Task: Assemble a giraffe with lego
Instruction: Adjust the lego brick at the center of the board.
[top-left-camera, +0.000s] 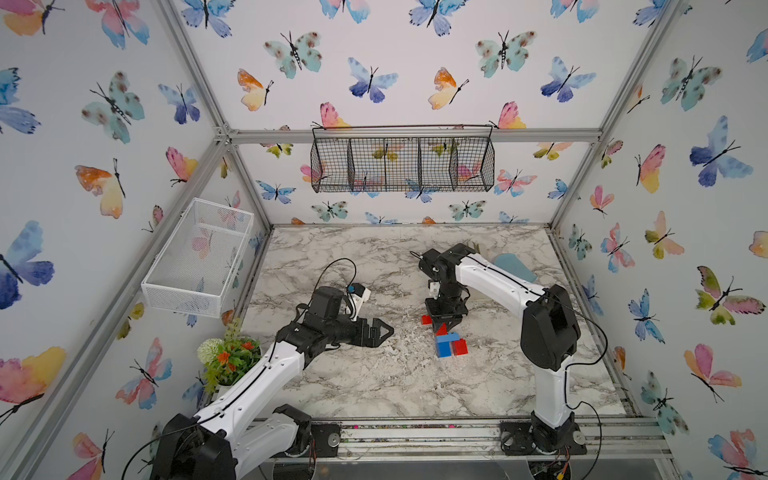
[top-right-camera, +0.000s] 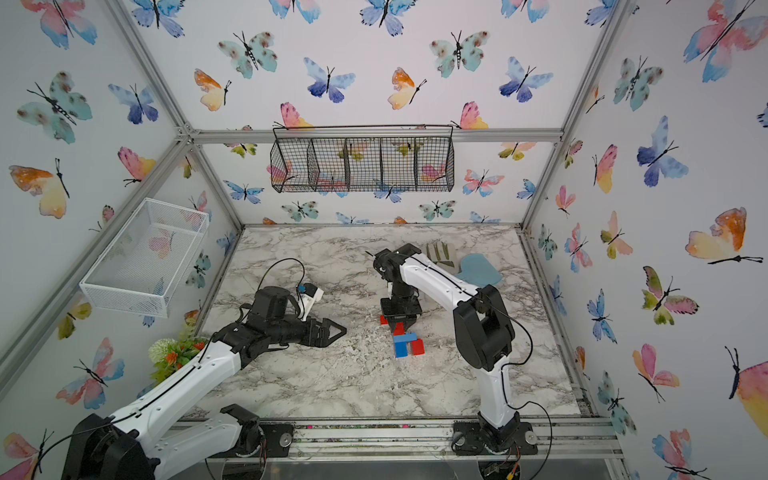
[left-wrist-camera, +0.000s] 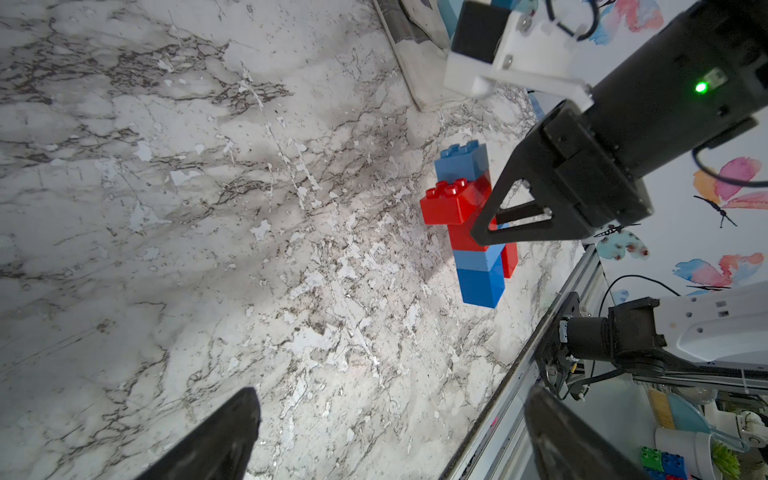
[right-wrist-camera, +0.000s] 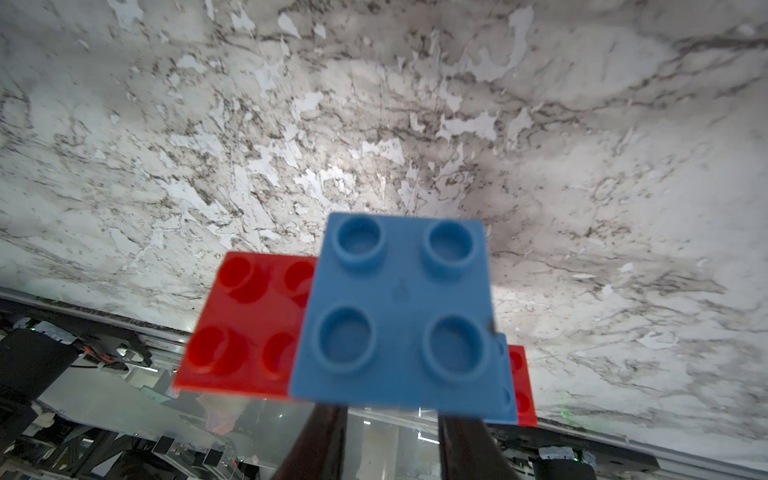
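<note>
Looking like a robotics lab test cell, not a home. Alu profile frame (top-left-camera: 415, 135) is boxing in the whole space, w/ butterfly-print panels (top-left-camera: 374, 62) standing in as walls. Two robot arms, L arm (top-left-camera: 257, 374) & R arm (top-left-camera: 498, 282), are sitting bolted to a rail (top-left-camera: 415, 434) along the front edge, cables running along them. Marble-look tabletop (top-left-camera: 374, 382) is lying as the work surface. Black wire basket (top-left-camera: 365, 166) & white mesh basket (top-left-camera: 183, 299) are hanging off the frame. Fake plant (top-left-camera: 228, 353) is sitting in a corner, and a toy-brick giraffe (top-left-camera: 451, 345) is standing mid-table.
</note>
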